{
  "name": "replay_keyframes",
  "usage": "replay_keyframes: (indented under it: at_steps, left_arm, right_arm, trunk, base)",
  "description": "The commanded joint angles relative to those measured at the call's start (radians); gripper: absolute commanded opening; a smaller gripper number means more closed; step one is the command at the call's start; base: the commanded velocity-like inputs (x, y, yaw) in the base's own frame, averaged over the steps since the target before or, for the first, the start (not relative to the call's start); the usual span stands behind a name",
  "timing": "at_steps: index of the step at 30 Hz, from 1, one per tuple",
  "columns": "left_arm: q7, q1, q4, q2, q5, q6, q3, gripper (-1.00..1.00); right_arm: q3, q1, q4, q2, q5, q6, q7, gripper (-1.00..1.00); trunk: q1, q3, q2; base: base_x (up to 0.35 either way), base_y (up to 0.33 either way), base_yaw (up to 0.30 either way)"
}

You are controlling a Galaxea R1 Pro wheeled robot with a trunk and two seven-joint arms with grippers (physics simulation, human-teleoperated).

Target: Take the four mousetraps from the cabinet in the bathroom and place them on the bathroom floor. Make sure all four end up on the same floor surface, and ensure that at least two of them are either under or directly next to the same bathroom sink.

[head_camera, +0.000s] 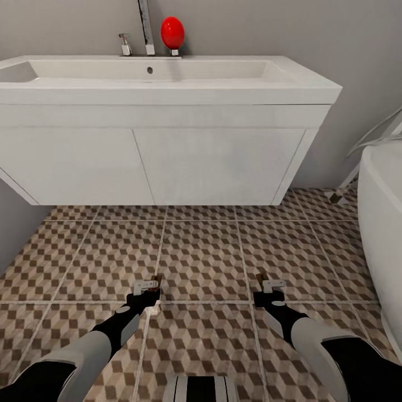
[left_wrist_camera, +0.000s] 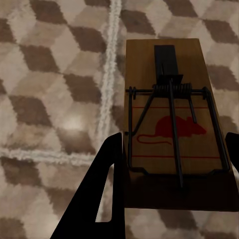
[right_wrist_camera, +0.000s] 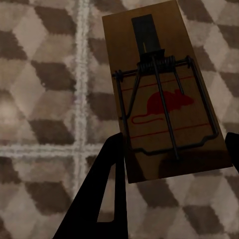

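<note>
A home bathroom: a long white sink (head_camera: 167, 78) with a chrome tap (head_camera: 146, 25) sits on a white two-door vanity (head_camera: 156, 162) against a grey wall, the floor (head_camera: 201, 251) is cube-patterned tile, and what looks like a white bathtub (head_camera: 385, 223) shows at the right edge.

Both arms reach forward, left claw (head_camera: 146, 290) and right claw (head_camera: 272, 288) clamped (each loaded).

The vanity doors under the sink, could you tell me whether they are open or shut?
Shut. In the head view both white doors lie flush with the vanity front beneath the sink, with only a thin seam between them and no interior showing.
</note>
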Motion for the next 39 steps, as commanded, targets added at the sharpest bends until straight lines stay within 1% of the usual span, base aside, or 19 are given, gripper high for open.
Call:
replay_keyframes:
  at_steps: [1,16,19,21,23,27,32,35,39]
  left_arm:
    - [0.003,-0.001,0.001,0.0,0.009,-0.004,-0.009,-1.0]
    - [0.007,-0.001,0.001,-0.001,0.009,0.0,-0.009,-1.0]
    - [0.061,-0.001,0.001,-0.003,0.009,0.001,-0.009,-1.0]
    - [0.143,-0.001,0.002,-0.004,0.01,-0.003,-0.009,-1.0]
    - [0.178,-0.001,0.002,-0.005,0.008,-0.003,-0.009,-1.0]
    - [0.204,-0.001,0.002,-0.006,0.005,-0.003,-0.009,-1.0]
    - [0.212,-0.001,0.002,-0.006,0.0,-0.008,-0.011,-1.0]
    - [0.215,-0.001,0.001,-0.007,-0.007,-0.038,-0.015,-1.0]
    - [0.219,-0.001,0.002,-0.007,-0.025,-0.108,-0.016,-1.0]
  right_arm:
    - [0.008,-0.001,0.002,0.0,-0.004,-0.003,-0.004,-1.0]
    - [0.007,-0.001,0.002,0.0,-0.006,-0.005,-0.004,-1.0]
    - [0.008,-0.001,0.002,0.0,-0.006,-0.005,-0.004,-1.0]
    - [0.008,-0.001,0.002,0.0,-0.004,-0.005,-0.004,-1.0]
    - [0.008,-0.001,0.002,0.0,-0.004,-0.005,-0.004,-1.0]
    - [0.008,-0.001,0.002,0.002,-0.003,-0.006,-0.004,-1.0]
    - [0.007,-0.001,-0.002,0.003,-0.011,-0.008,-0.004,-1.0]
    - [0.005,-0.001,-0.006,0.003,-0.014,-0.008,-0.01,-1.0]
    - [0.003,-0.001,-0.01,0.005,-0.015,-0.008,-0.015,-1.0]
  trunk:
    - [0.0,-0.001,0.0]
    - [0.0,-0.001,0.0]
    - [0.0,-0.001,0.0]
    - [0.0,-0.001,0.0]
    - [0.0,-0.001,0.0]
    - [0.0,-0.001,0.0]
    - [0.0,-0.001,0.0]
    - [0.0,-0.001,0.0]
    - [0.0,-0.001,0.0]
  base:
    - [0.0,0.0,0.0]
    - [0.0,0.0,0.0]
    - [0.0,0.0,0.0]
    - [0.0,0.0,0.0]
    - [0.0,0.0,0.0]
    - [0.0,0.0,0.0]
    - [0.0,0.0,0.0]
    - [0.0,0.0,0.0]
    - [0.0,0.0,0.0]
